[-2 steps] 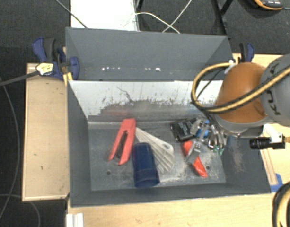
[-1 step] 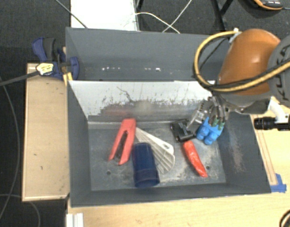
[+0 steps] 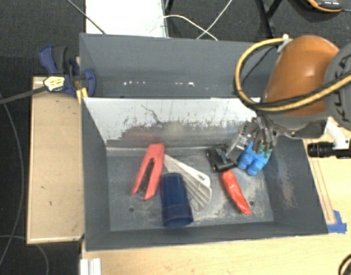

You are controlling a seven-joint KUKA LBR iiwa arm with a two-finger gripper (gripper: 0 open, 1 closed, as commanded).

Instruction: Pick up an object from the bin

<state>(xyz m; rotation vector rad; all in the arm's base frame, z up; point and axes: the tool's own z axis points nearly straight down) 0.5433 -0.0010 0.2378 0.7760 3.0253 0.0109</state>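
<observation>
My gripper (image 3: 252, 148) hangs low at the right back of the bin, under the arm's orange cover, and it is open. One silvery finger (image 3: 240, 143) slants down toward a small black part (image 3: 219, 158). The other finger (image 3: 265, 146) stands at the top of a blue studded block (image 3: 254, 160), which lies just below the gripper. I cannot tell whether the fingers touch the block. A red-orange carrot-shaped piece (image 3: 236, 192) lies in front of the block on the bin floor.
To the left on the floor lie a white slotted spatula-like piece (image 3: 192, 181), a dark blue cylinder (image 3: 176, 199) and a red clip (image 3: 149, 169). The sloped back wall rises close behind the gripper.
</observation>
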